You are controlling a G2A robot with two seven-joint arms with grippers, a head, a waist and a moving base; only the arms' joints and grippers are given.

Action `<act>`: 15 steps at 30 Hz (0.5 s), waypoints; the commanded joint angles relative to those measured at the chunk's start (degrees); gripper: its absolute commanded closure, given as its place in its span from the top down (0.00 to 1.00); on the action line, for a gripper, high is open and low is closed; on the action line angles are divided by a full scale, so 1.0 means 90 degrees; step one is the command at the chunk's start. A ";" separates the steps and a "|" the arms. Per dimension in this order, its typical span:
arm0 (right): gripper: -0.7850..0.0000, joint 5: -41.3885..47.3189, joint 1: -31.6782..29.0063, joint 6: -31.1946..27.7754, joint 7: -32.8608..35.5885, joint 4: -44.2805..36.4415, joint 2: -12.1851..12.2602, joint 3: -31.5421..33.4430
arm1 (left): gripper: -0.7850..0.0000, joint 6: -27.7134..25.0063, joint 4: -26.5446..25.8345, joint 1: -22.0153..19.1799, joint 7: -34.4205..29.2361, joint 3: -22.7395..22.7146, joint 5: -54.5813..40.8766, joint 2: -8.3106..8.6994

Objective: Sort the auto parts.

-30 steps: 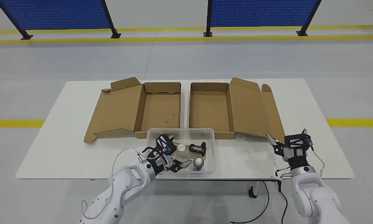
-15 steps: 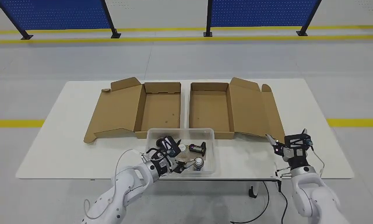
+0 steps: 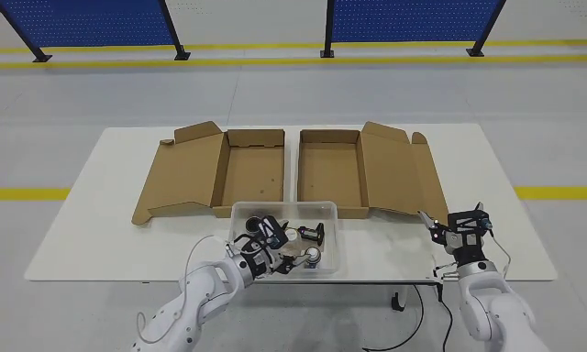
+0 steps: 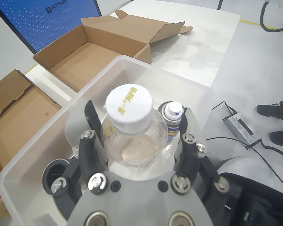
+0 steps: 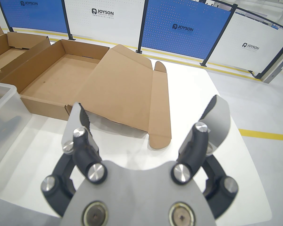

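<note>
The white rectangular table carries everything, and both grippers are near its edge on the robot's side. Ahead of the left gripper, farther from the robot, two open brown cardboard boxes lie side by side, each with its lid folded flat outward. The first cardboard box is almost straight ahead of this gripper, and the second cardboard box is ahead of it and toward the right gripper. The lid of the second box reaches near to the right gripper, which hangs over bare table just off the lid's corner, well apart from the other things. Its fingers are spread wide with nothing between them. The clear rectangular plastic bin stands around the left gripper, which is lowered inside its walls. Between this gripper's fingers is a clear plastic bottle with a white screw cap. The fingers stand one on each side of the bottle, one against its wall and the other a little off it, so the gripper is spread and not clamped. A small spray can with a white nozzle stands just beside the bottle, close to the finger that is off it. A small black part lies in the bin beyond the fingertips.
</note>
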 commanded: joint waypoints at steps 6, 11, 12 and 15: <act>1.00 0.0000 0.0000 0.0000 0.0000 0.0000 0.0000 0.0000 | 0.81 0.0040 0.0055 -0.0051 -0.0021 0.0024 -0.0047 -0.0004; 1.00 0.0000 0.0000 0.0000 0.0000 0.0000 0.0000 0.0000 | 0.73 0.0060 0.0105 -0.0080 -0.0010 0.0059 -0.0045 -0.0008; 1.00 0.0000 0.0000 0.0000 0.0000 0.0000 0.0000 0.0000 | 0.71 0.0062 0.0113 -0.0083 -0.0006 0.0064 -0.0049 -0.0008; 1.00 0.0000 0.0000 0.0000 0.0000 0.0000 0.0000 0.0000 | 0.53 0.0050 0.0133 -0.0093 0.0005 0.0078 -0.0053 -0.0008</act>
